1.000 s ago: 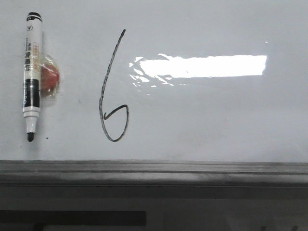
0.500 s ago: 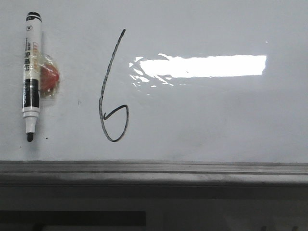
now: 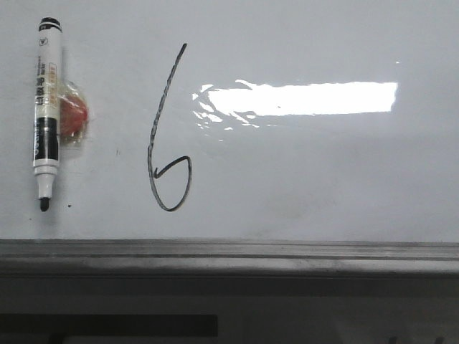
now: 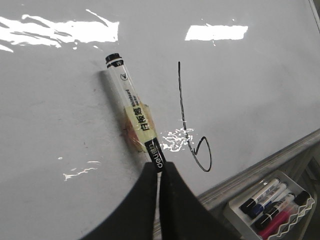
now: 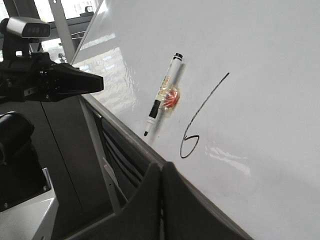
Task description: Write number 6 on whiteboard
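The number 6 [image 3: 150, 161] is drawn in thin black line on the whiteboard [image 3: 323, 179], left of a light glare. It also shows in the left wrist view [image 4: 182, 115] and the right wrist view [image 5: 205, 102]. An uncapped black-and-white marker [image 3: 46, 107] sticks to the board left of the 6, tip down, over a red and yellow patch [image 3: 74, 118]. My left gripper [image 4: 158, 167] is shut and empty, off the board, with the marker [image 4: 132, 102] beyond its tips. My right gripper [image 5: 161, 167] is shut and empty, below the board's edge. Neither gripper shows in the front view.
A grey metal rail [image 3: 229, 251] runs along the board's lower edge. A white tray [image 4: 272, 202] with several coloured markers sits below the rail. The left arm [image 5: 55, 82] hangs in the air beside the board, seen in the right wrist view.
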Available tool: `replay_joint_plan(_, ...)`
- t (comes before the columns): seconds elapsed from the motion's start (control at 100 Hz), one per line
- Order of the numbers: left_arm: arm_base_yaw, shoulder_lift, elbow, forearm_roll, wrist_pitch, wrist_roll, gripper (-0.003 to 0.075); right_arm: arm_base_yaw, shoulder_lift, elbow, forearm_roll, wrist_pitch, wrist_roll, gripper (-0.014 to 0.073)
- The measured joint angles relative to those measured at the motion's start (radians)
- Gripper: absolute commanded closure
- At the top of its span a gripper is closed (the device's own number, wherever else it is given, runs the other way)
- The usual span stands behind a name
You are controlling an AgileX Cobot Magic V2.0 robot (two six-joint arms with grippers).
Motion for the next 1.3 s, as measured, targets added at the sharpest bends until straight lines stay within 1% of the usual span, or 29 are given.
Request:
replay_joint_plan(0.15, 0.002, -0.002, 0.002, 0.008, 0.0, 0.0, 0.0739, 0.0, 0.0, 0.0, 0.0, 0.0, 0.0, 0.066)
replay_joint_plan(0.26, 0.038, -0.01, 0.004, 0.054, 0.0, 0.0, 0.0739, 0.0, 0.0, 0.0, 0.0, 0.0, 0.0, 0.066)
replay_joint_plan(0.47, 0.206, -0.034, 0.051, 0.135, 0.002, 0.0, 0.0739, 0.0, 0.0, 0.0, 0.0, 0.0, 0.0, 0.066)
replay_joint_plan(0.71, 0.369, -0.191, 0.178, 0.146, -0.003, 0.0, 0.0739, 0.0, 0.0, 0.0, 0.0, 0.0, 0.0, 0.066)
replay_joint_plan(0.74, 0.391, -0.204, 0.177, 0.146, 0.012, 0.0, 0.0739, 0.0, 0.0, 0.0, 0.0, 0.0, 0.0, 0.066)
replay_joint_plan(0.84, 0.474, -0.238, 0.177, 0.146, 0.0, 0.0, 0.0739, 0.0, 0.0, 0.0, 0.0, 0.0, 0.0, 0.066)
replay_joint_plan(1.01, 0.611, -0.238, 0.177, 0.148, 0.063, 0.0, 0.0739, 0.0, 0.0, 0.0, 0.0, 0.0, 0.0, 0.066)
replay_joint_plan(1.09, 0.638, -0.238, 0.177, 0.149, 0.098, 0.0, 0.0739, 0.0, 0.0, 0.0, 0.0, 0.0, 0.0, 0.066)
replay_joint_plan(1.17, 0.648, -0.238, 0.177, 0.151, 0.163, -0.011, 0.0739, 0.0, 0.0, 0.0, 0.0, 0.0, 0.0, 0.066)
replay_joint_plan(1.3, 0.648, -0.238, 0.177, 0.168, 0.183, -0.118, 0.0739, 0.0, 0.0, 0.0, 0.0, 0.0, 0.0, 0.066)
